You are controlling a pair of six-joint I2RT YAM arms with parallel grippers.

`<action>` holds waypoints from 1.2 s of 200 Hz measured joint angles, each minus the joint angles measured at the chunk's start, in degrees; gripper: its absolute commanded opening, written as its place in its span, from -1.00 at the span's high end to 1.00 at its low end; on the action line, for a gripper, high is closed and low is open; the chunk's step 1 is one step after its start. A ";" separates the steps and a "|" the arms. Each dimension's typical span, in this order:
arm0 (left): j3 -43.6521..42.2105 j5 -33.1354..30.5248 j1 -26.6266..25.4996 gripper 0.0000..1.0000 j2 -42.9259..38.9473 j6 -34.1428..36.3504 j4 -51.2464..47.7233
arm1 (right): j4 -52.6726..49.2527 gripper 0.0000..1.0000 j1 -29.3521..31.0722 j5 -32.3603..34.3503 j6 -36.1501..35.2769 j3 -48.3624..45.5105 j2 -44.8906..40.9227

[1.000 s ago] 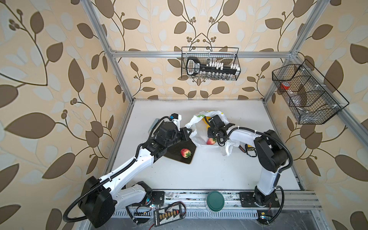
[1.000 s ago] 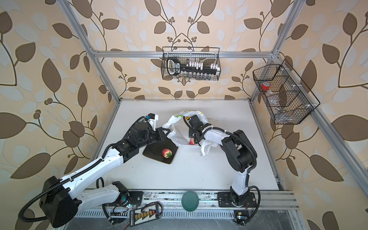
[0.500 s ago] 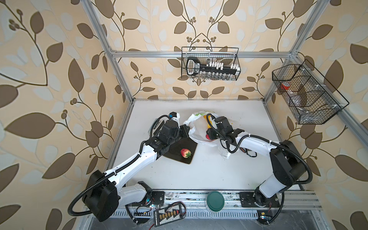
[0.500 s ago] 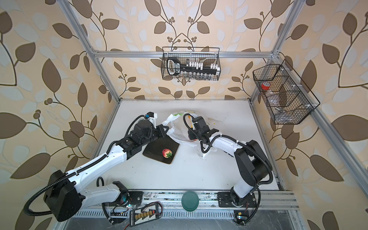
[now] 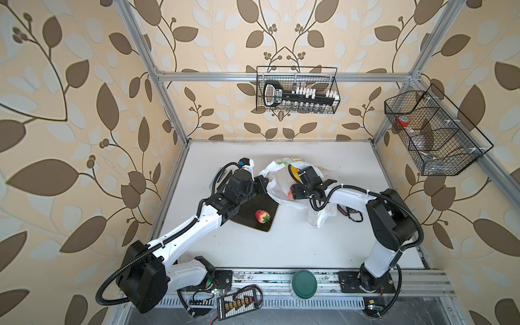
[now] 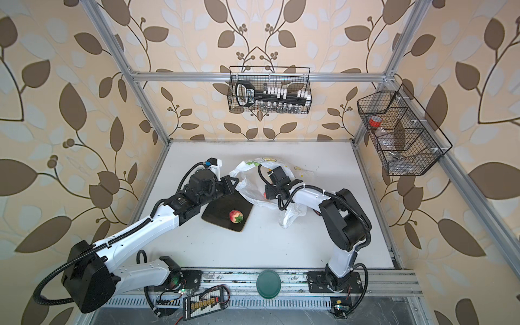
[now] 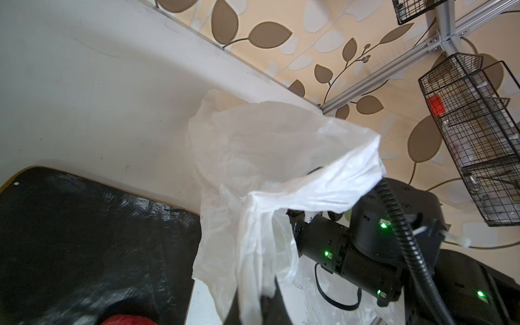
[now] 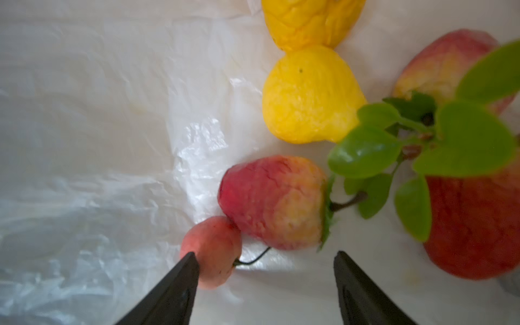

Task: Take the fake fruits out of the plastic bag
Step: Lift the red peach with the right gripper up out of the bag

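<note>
In the left wrist view the plastic bag (image 7: 270, 180) covers the fingertips of the left hand (image 5: 262, 184), and the strawberry (image 7: 128, 320) is a blurred sliver cut by the edge. In both top views the right hand (image 8: 264, 254) has its tips lost inside the bag. Ahead of it, a pear (image 8: 312, 19) and an apple (image 8: 475, 225) run off frame.

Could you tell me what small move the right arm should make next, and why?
Probably ease the right gripper forward until its open jaws straddle the strawberry just ahead; it holds nothing, and the left gripper holds the plastic bag open.
</note>
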 measured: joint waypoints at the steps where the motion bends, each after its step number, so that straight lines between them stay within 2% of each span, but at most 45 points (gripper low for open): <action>1: 0.00 0.00 0.00 1.00 0.00 -0.02 0.00 | 0.00 -0.51 0.00 -0.02 0.00 0.20 0.11; 32: 0.00 0.00 0.00 1.00 -0.09 -0.02 0.02 | -0.17 -0.40 -0.09 -1.14 0.46 3.45 2.62; 85: -0.02 0.04 0.02 1.00 -0.20 -0.11 0.04 | -1.03 -0.17 1.75 -4.74 1.33 3.54 2.75; 188: -0.02 0.22 0.00 1.00 -0.20 -0.24 0.04 | -3.41 -0.11 3.63 -4.85 2.21 3.43 6.54; 224: -0.02 0.22 0.00 1.00 -0.20 -0.37 0.04 | -3.56 0.09 4.48 -4.24 2.36 3.48 6.60; 240: -0.02 0.22 0.00 1.00 -0.20 -0.44 0.04 | -3.82 0.23 4.70 -3.91 1.97 3.48 6.60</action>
